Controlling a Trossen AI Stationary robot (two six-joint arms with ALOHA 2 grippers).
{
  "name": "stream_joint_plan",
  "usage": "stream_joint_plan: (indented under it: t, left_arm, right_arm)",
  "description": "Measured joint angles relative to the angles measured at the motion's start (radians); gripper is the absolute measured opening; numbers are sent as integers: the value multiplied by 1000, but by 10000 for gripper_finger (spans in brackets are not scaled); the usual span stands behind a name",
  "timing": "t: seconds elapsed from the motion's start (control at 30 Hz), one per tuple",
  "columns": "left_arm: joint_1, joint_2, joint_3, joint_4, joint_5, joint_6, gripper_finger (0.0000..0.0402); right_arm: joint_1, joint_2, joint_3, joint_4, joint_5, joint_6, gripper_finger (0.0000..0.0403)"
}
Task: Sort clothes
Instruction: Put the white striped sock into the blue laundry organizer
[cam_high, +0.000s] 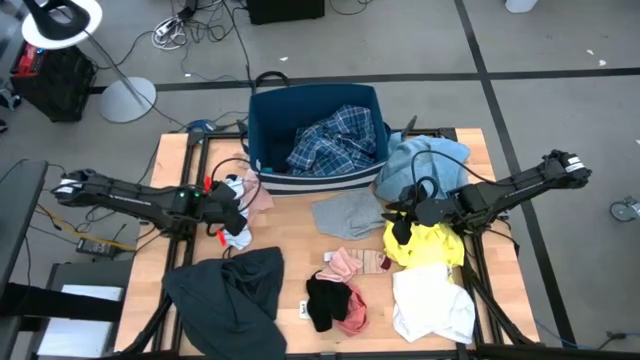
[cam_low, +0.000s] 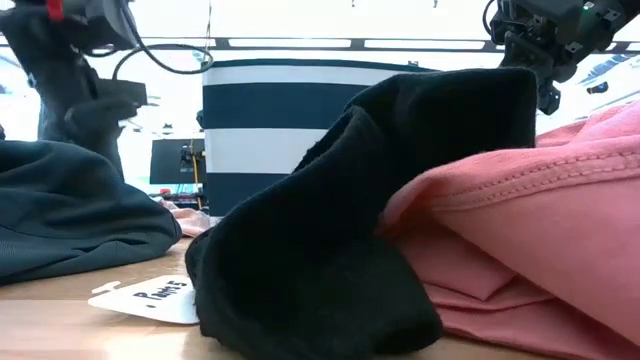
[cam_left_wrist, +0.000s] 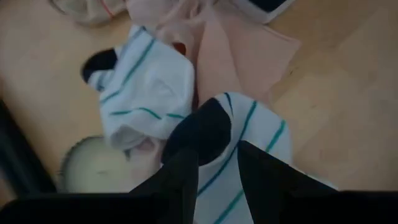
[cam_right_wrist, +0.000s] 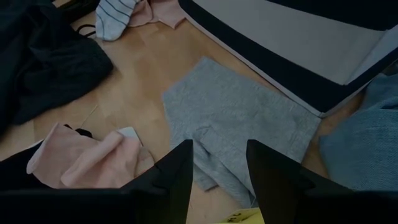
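Only a plaid shirt (cam_high: 335, 140) is seen in the bin (cam_high: 262, 110); beside it, most clothes are left unsorted, a sock (cam_left_wrist: 239, 134) straddled by the spread left tool (cam_left_wrist: 217, 171), the right tool (cam_right_wrist: 217, 168) spread empty

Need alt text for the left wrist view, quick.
The left gripper hangs open just above a white sock with teal stripes and a dark toe. A second matching sock lies beside it on the wooden table, next to a pale pink garment.

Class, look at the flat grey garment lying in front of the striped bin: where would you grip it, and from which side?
Grip the grey garment at its free corner nearest the table's middle, coming straight down from above. It lies flat, so only an edge can be pinched; the bin crowds its far edge.
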Motion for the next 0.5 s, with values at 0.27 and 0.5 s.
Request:
stream_joint_plan:
  t: [0.27,0.5]
  left_arm:
    - [48,2,-68,85,80,19,35]
    - [36,-4,105,62,109,86,2]
  right_arm:
    - [0,0,0,3,1,0,151]
    - [0,0,0,3,1,0,151]
